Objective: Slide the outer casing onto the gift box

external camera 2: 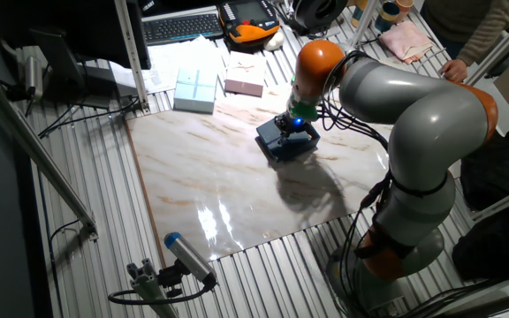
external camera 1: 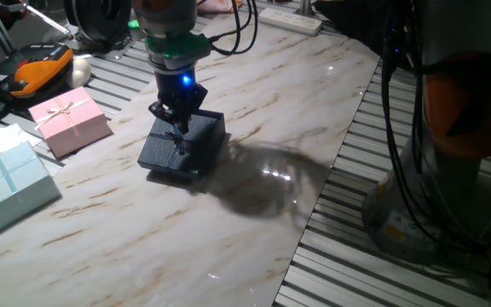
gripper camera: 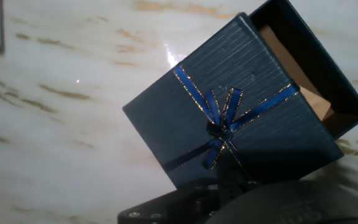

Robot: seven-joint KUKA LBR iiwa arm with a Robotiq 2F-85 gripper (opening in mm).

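While arm points down | gripper [external camera 1: 176, 118] over gift box [gripper camera: 229, 106] | box part-inside outer casing [gripper camera: 319, 59]

Ribbed dark navy gift box [gripper camera: 229, 106] with gold-edged blue ribbon [gripper camera: 219, 121]; black outer casing [gripper camera: 328, 68], tan inside; pink box [external camera 1: 68, 119]; pale blue box [external camera 1: 8, 181]; brown-veined white marble tabletop [external camera 1: 254, 213].
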